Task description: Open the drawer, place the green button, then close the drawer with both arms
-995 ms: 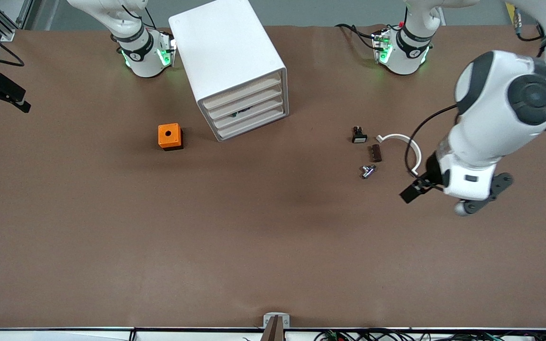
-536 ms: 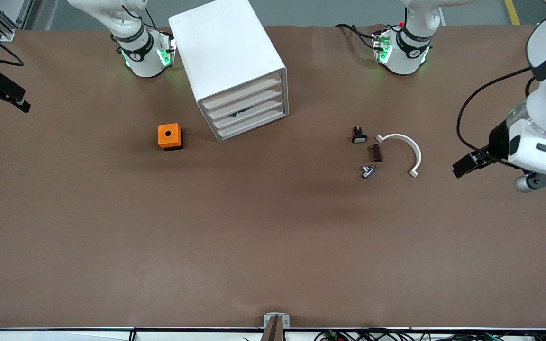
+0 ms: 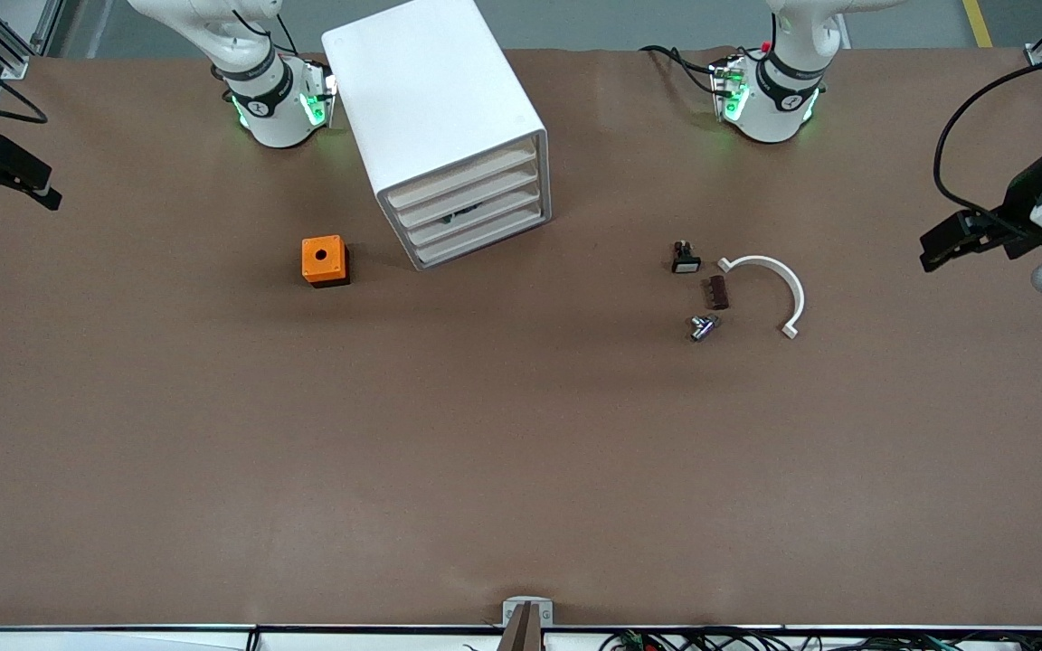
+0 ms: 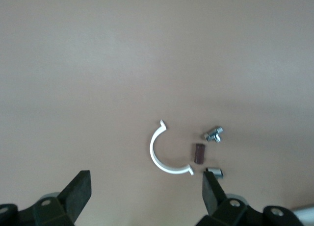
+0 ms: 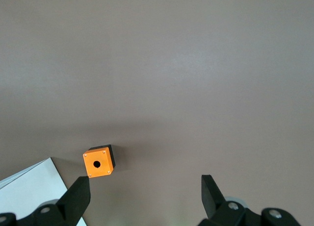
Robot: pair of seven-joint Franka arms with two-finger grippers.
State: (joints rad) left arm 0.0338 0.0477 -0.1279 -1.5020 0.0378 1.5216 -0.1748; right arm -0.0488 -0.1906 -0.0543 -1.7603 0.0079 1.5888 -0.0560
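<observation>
Drawer [image 3: 478, 220] shut, button [image 3: 464, 215] seen inside; cabinet sits nearer R arm's base. L tool [image 3: 953, 242] and R tool [image 3: 5, 172] wait at desk ends, both w/ fingers apart, empty.

A robotics lab. Two arm bases [image 3: 272, 104] bolted to a brown-covered table [image 3: 521, 452]. Loose cables [image 3: 684, 640] line its edge.

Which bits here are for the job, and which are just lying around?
For the job: third drawer of the white cabinet; left claw, open, over the left arm's end; right claw, open, over the right arm's end.
Lying about: orange box, white-faced part, brown block, metal fitting, white curved clip.
</observation>
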